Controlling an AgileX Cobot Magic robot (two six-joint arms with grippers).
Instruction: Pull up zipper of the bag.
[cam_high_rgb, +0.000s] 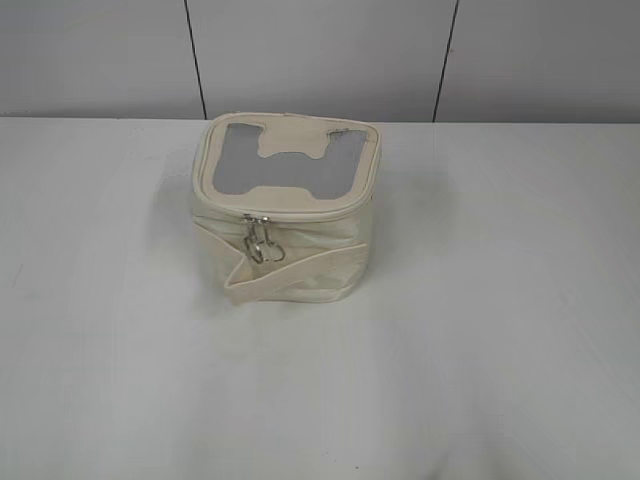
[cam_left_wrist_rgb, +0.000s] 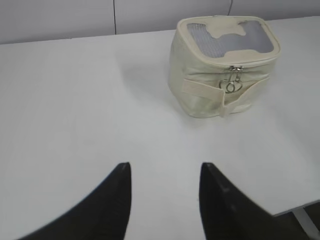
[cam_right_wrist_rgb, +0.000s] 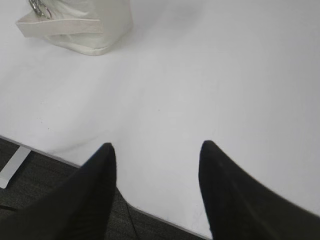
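Bag (cam_high_rgb: 285, 205) upright on white table (cam_high_rgb: 500, 350), mid-table, toward 12 o'clock. Zipper (cam_high_rgb: 258, 238) pull and ring hang on the near face, just above the strap band (cam_high_rgb: 290, 278). Left gripper (cam_left_wrist_rgb: 162, 172) at 7 o'clock, right gripper (cam_right_wrist_rgb: 156, 150) at 5; both spread, holding nothing, well apart from bag

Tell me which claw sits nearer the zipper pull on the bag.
Left, judging cautiously. The left claw hangs open over bare table with the zipper pull ahead and to its right. The right claw is open at the table's edge, the bag farther off, up-left.
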